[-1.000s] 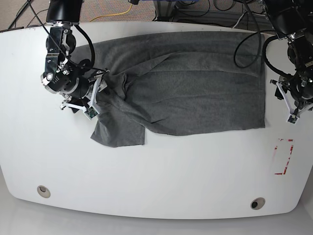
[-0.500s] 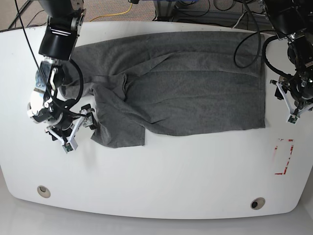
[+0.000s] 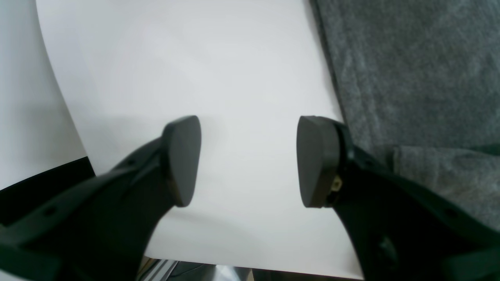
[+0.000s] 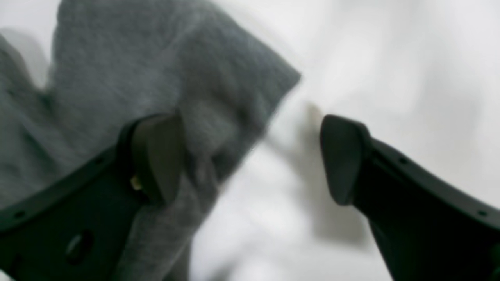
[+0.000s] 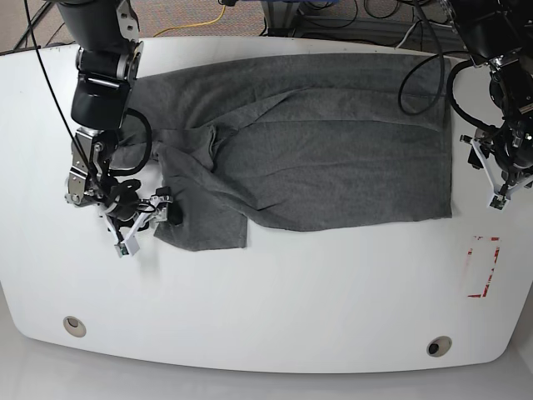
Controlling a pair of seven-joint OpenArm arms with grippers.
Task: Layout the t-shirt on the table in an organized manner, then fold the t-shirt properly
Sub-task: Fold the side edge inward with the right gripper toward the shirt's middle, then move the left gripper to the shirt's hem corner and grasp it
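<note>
The dark heather-grey knit t-shirt is lying along the glossy white worktop's far edge; the right gripper is gaping over its sleeve corner, and the left gripper is gaping over bare worktop beside its hem.

Black arms, cables, rounded matte fingertips

A robotics lab: white table with a red tape rectangle, cables trailing behind.

Beyond the far edge of my table I see brown speckled carpet. A yellow cable curls across it, and black cables tangle further along the same edge. Even light glares softly off the white top.
</note>
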